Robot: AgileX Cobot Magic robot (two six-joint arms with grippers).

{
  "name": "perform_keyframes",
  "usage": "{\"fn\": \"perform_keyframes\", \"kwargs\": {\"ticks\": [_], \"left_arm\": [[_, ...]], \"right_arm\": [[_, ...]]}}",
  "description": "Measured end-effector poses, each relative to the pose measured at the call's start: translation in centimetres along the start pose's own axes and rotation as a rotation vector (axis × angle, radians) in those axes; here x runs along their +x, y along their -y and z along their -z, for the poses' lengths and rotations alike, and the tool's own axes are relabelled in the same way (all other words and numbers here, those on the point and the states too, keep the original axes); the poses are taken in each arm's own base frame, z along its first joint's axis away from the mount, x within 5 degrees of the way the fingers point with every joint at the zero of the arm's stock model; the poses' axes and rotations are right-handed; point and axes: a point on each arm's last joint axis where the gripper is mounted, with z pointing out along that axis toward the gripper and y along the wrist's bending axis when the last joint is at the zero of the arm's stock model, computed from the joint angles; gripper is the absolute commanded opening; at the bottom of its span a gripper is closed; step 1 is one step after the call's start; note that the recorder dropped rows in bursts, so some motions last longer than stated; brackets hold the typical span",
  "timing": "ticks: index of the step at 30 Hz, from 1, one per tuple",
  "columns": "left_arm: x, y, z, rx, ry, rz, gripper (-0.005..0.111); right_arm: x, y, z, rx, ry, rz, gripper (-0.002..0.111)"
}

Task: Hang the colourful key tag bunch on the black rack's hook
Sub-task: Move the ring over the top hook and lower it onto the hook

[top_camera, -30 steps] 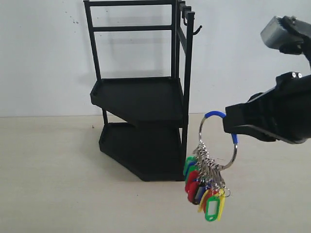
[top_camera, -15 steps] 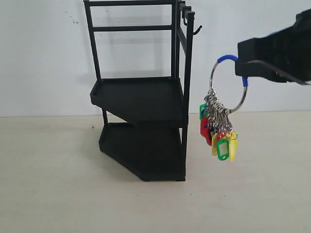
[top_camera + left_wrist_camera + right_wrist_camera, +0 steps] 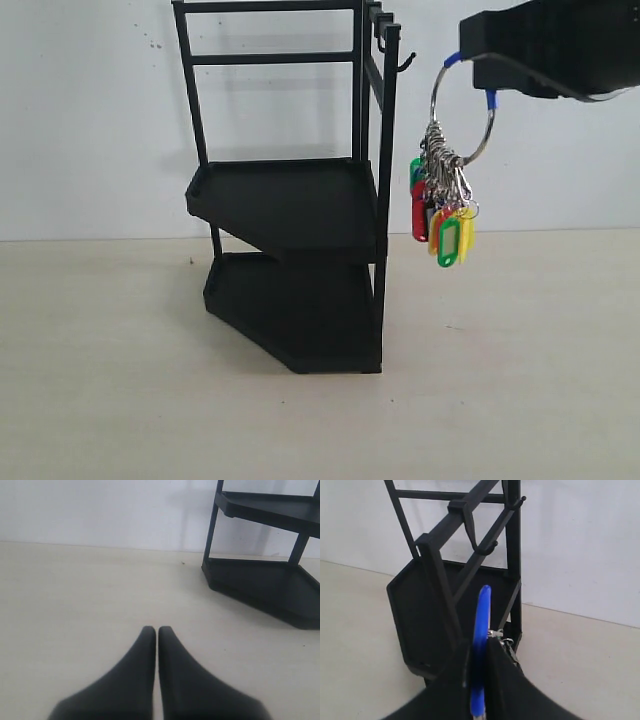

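Only exterior shows whole key tag bunch [image 3: 447, 232], right gripper [image 3: 475, 65] pinching; left gripper [image 3: 158, 632] closed.

Beige tabletop [image 3: 120, 400], matte, fills lower half of exterior view. White wall [image 3: 90, 130] behind, meets tabletop at straight edge. Few dark wall specks [image 3: 152, 42], upper left. One tiny dark fleck [image 3: 191, 262] on tabletop, close to wall line.
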Motion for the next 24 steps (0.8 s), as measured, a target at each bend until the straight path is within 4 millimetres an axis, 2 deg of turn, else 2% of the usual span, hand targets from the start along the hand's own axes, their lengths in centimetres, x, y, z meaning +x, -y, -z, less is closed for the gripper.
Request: {"fn": "perform_keyframes", "kwargs": {"ticks": [10, 24], "left_arm": [[0.0, 0.0, 0.0, 0.0, 0.0, 0.0, 0.004], [0.0, 0.0, 0.0, 0.0, 0.0, 0.0, 0.004]], "right_arm": [[-1.1, 0.7, -3.9, 0.028, 0.024, 0.011, 0.0], [-2.0, 1.4, -7.2, 0.06, 0.063, 0.053, 0.0]]}}
